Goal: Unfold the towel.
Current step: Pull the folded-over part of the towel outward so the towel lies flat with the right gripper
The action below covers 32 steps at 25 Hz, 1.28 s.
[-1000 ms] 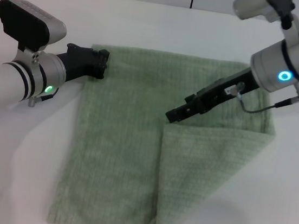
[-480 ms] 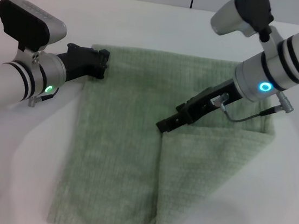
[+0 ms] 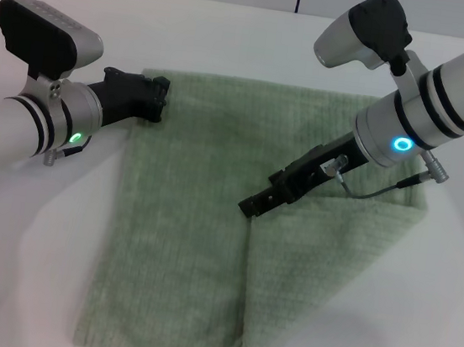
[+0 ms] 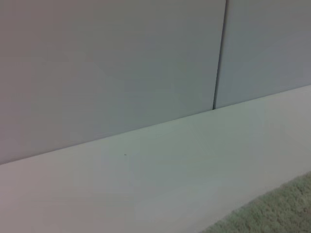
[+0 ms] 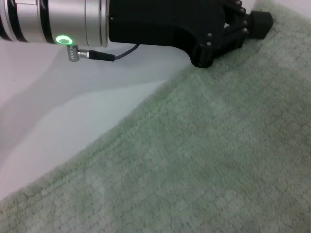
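Observation:
The pale sage-green towel (image 3: 192,219) lies flat on the white table (image 3: 30,233), with its right part folded over as a flap (image 3: 323,261). My left gripper (image 3: 160,97) rests at the towel's far left corner and is shut on it; it also shows in the right wrist view (image 5: 257,22). My right gripper (image 3: 251,207) hangs just over the flap's inner far corner, near the towel's middle. The towel fills over half of the right wrist view (image 5: 204,160), and a sliver of it shows in the left wrist view (image 4: 286,211).
A grey panelled wall (image 4: 121,63) stands behind the table's far edge. A thin cable (image 3: 383,188) loops off my right wrist above the towel. Bare table (image 3: 446,293) lies to the left and right of the towel.
My right gripper has moved down and to the left, toward the flap's inner corner. The towel and my left arm have not moved.

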Motion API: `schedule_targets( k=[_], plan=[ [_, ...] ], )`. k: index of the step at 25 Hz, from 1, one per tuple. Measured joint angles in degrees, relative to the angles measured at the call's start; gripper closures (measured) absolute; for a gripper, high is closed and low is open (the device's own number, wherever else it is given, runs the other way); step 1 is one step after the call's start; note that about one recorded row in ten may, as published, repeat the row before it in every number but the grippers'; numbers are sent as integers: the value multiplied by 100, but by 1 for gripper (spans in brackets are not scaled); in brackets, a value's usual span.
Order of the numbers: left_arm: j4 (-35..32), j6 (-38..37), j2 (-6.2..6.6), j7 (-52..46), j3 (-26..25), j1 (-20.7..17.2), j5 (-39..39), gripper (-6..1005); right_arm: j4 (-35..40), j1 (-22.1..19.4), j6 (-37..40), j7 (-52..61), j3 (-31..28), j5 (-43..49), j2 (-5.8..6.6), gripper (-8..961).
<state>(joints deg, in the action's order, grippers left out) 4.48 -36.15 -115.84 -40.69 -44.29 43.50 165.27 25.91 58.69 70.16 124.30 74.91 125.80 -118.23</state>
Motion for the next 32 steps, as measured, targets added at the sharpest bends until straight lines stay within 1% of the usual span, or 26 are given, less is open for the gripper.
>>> schedule_targets(
  k=[14, 19, 25, 32],
  plan=[
    [0, -3, 0, 0, 0, -8, -13, 1000, 28, 3, -62, 116, 109, 144, -52, 127],
    [0, -11, 0, 0, 0, -16, -13, 1000, 28, 21, -46, 118, 111, 147, -52, 339],
    [0, -25, 0, 0, 0, -28, -12, 1000, 7, 69, -25, 138, 164, 147, -50, 534],
    [0, -33, 5, 0, 0, -29, -12, 1000, 3, 90, -21, 179, 305, 155, -53, 533]
  ],
)
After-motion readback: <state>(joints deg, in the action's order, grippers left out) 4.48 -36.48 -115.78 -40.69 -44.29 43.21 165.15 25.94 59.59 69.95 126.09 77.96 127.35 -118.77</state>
